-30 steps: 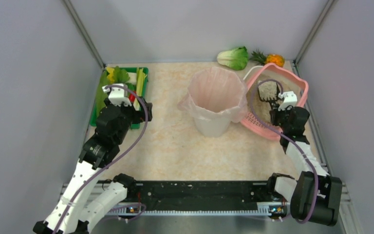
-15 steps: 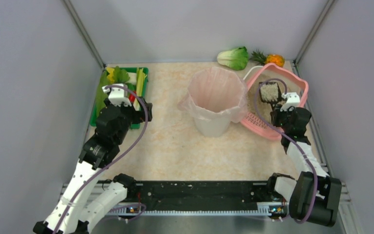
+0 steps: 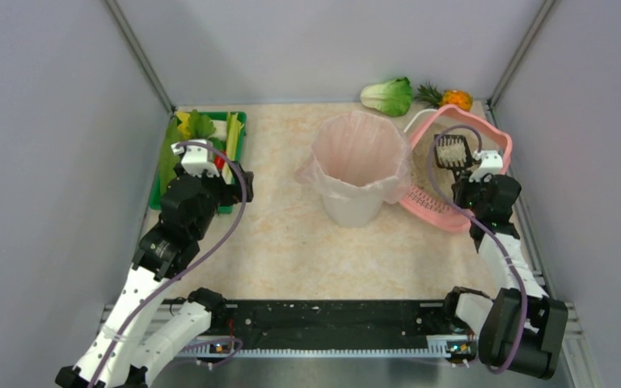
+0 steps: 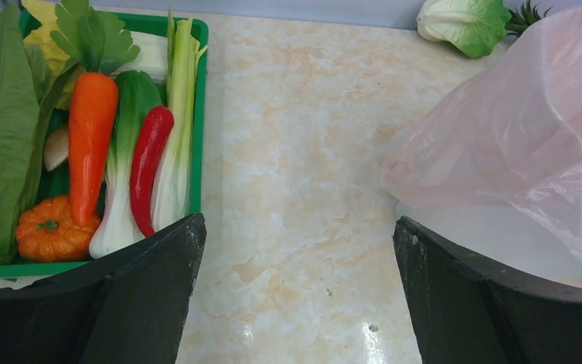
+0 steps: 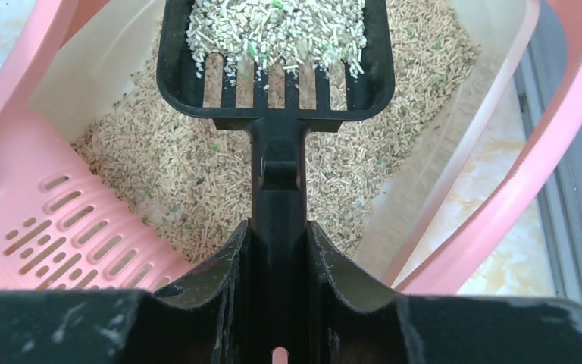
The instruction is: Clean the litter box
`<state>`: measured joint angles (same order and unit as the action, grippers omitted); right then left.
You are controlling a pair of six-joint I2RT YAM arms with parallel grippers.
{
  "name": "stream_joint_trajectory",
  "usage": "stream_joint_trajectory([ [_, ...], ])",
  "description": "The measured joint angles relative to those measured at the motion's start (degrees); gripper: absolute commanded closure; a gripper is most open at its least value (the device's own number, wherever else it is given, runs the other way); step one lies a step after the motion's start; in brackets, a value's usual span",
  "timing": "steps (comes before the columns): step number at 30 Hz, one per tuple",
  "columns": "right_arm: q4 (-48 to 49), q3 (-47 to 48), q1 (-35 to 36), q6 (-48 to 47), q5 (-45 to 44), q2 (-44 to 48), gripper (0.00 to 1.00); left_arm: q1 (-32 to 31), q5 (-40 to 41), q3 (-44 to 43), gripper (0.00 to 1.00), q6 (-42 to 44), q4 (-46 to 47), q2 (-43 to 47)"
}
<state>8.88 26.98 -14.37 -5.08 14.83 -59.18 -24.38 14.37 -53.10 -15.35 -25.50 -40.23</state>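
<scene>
While the right gripper [image 5: 276, 236] stays out of the litter itself, its jaws stand narrow, clamped on the handle of a black scoop [image 5: 276, 129]. The scoop's slotted head hangs over the litter box [image 3: 497, 144] with a heap of pale granules and a few green bits on it.

The litter box sits at about 2 o'clock on the table [image 3: 291, 234], close to the right wall. It is a shallow pink tray with rounded corners and a raised rim. In the right wrist view the inner walls look cream rather than pink. A pink strip pierced with rows of short slots runs along the side at 7 o'clock. Beige, sandy granules flecked with green cover the floor, lying unevenly, with bare pale patches beside the slotted strip too. In the top view the slotted side lies just beside a white bin [image 3: 354, 206] with a pink liner; whether they touch cannot be told.

The bin stands near the middle of the table, toward 12 o'clock. A green tray [image 4: 201, 114] of vegetables lies at 10 o'clock. The left gripper [image 4: 297, 227] hovers between tray and bin with its jaws wide and nothing between them.

Beyond the far edge, at 1 o'clock, lie a cabbage [image 3: 388, 95] and a small pineapple [image 3: 450, 99], the pineapple just past the litter box's far corner.
</scene>
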Motion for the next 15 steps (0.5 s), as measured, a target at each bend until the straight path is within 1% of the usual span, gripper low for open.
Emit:
stream_joint_trajectory([
  [4, -0.81, 0.85, -0.04, -0.42, 1.42, 0.66, 1.0, 0.0, -0.02, 0.11, 0.01, 0.0, 0.17, 0.0],
  [7, -1.29, 1.31, -0.07, -0.74, 0.22, 0.85, 1.0, 0.0, -0.04, 0.17, 0.01, 0.0, 0.28, 0.02],
  [9, -2.08, 1.31, -0.13, -1.38, 1.53, 0.85, 1.0, 0.0, -0.04, 0.2, 0.01, 0.0, 0.31, 0.02],
  [12, -2.84, 1.31, -0.02, -1.38, 0.0, 0.85, 1.0, 0.0, -0.02, 0.28, 0.01, 0.0, 0.42, 0.13],
  [15, -3.08, 1.33, -0.15, -2.21, 1.42, 0.9, 1.0, 0.0, -0.02, 0.31, 0.01, 0.0, 0.52, 0.42],
])
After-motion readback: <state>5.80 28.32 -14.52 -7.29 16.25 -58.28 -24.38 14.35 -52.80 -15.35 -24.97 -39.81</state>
